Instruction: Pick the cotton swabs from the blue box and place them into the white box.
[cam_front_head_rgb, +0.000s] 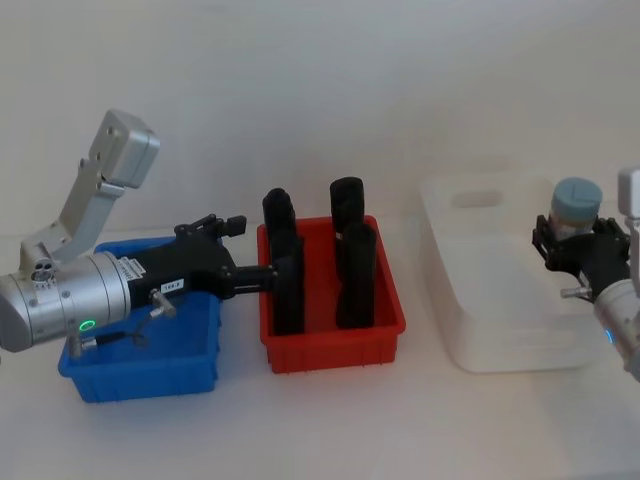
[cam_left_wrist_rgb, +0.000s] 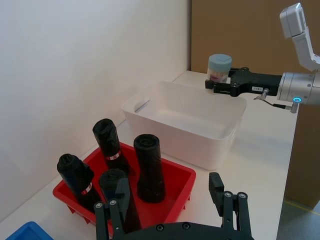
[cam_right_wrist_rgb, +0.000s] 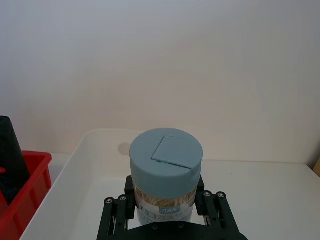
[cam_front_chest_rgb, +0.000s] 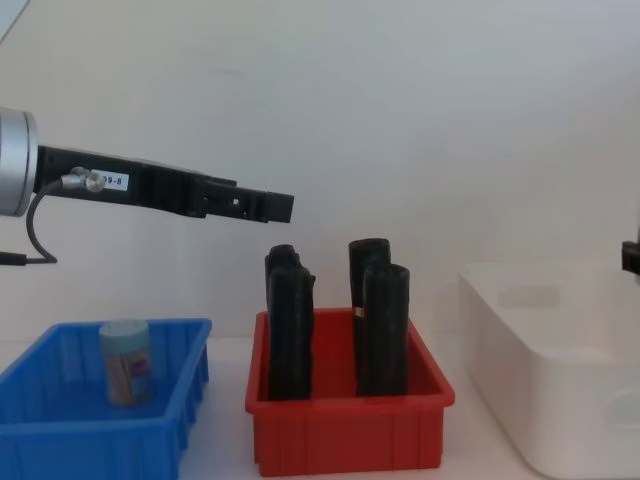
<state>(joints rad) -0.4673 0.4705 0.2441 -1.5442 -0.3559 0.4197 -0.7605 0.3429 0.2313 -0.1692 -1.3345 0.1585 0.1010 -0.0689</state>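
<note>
Step in hand: transfer. The cotton swabs (cam_front_head_rgb: 577, 207) are clamped in the right gripper (cam_front_head_rgb: 578, 242), above the white box (cam_front_head_rgb: 500, 345). Lowering inside, then release, is judged next. The left gripper (cam_front_chest_rgb: 272, 206) is held open over the red bin (cam_front_chest_rgb: 350, 440). A second jar (cam_front_chest_rgb: 125, 361) stands in the blue box (cam_front_chest_rgb: 60, 440).

White tag (cam_front_chest_rgb: 107, 181) on left hand (cam_front_chest_rgb: 272, 206): "39-8" (first digit unsure).

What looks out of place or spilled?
Nothing stands out. The right hand holds a cotton swabs jar over the white box, the left hand hangs open above the black cylinders upright in the red bin, and a second jar stands in the blue box.
</note>
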